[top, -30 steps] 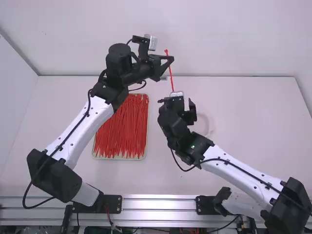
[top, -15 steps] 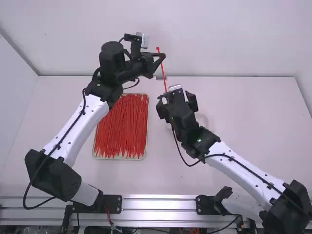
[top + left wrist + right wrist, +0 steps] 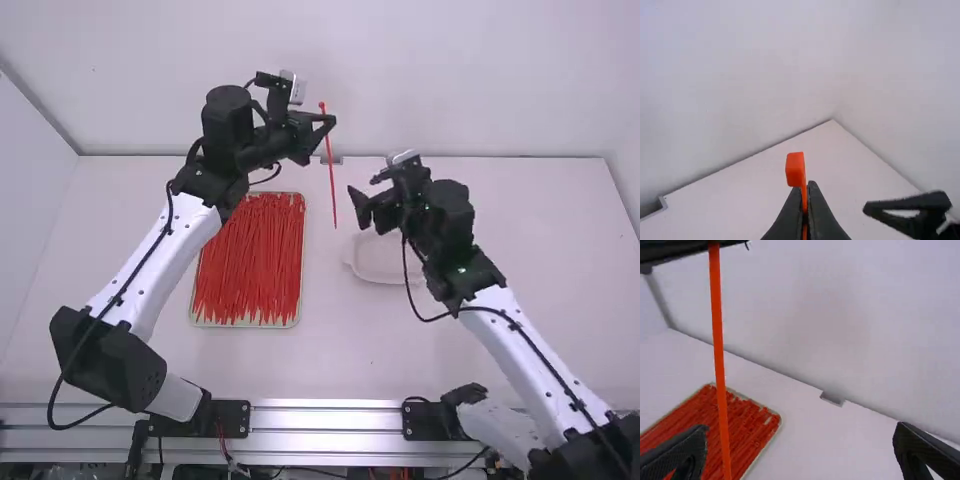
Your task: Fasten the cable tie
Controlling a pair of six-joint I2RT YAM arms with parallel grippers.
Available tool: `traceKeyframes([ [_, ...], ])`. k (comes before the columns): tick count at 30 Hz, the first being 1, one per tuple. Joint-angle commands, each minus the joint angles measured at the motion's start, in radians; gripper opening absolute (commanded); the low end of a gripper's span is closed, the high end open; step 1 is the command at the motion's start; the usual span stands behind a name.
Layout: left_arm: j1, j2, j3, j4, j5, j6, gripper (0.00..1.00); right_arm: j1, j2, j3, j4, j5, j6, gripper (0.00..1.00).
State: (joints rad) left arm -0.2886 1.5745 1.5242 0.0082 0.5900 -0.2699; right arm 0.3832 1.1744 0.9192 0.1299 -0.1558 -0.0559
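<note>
The left gripper [image 3: 326, 127] is being held high above the surface [image 3: 520, 220], its jaws pressed fully together on a single tie [image 3: 330, 170]. The tie is looking like a thin, straight, bright red-orange strip. Its small square head [image 3: 795, 170] is poking out just past the fingertips of this gripper, and its long tail is hanging almost straight down below the gripper, its end stopping in the air short of the surface. The right gripper [image 3: 360, 206] is hovering beside the lower part of that tail, lower than the left gripper, with its jaws standing wide apart and gripping nothing. In its own wrist view the tie [image 3: 717, 365] is running down just beside one finger [image 3: 677, 450], and from above the strip is showing apart from both fingers. Well below the left gripper, on the side away from the right gripper, a tray [image 3: 246, 325] is lying flat on the surface, carrying a thick layer of matching red-orange ties.
</note>
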Motion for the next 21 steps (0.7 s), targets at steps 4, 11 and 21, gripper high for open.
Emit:
traceKeyframes([
  [4, 0.006, -0.001, 0.025, 0.007, 0.197, 0.134, 0.02, -0.148, -0.007, 0.034, 0.060, -0.518, 0.032, 0.99],
  [11, 0.006, -0.001, 0.025, 0.053, 0.401, 0.192, 0.02, -0.287, 0.051, 0.033, 0.214, -0.985, 0.048, 0.99],
  [21, 0.007, -0.001, 0.025, 0.114, 0.556, 0.189, 0.02, -0.345, 0.193, 0.033, 0.648, -1.098, 0.397, 0.99],
])
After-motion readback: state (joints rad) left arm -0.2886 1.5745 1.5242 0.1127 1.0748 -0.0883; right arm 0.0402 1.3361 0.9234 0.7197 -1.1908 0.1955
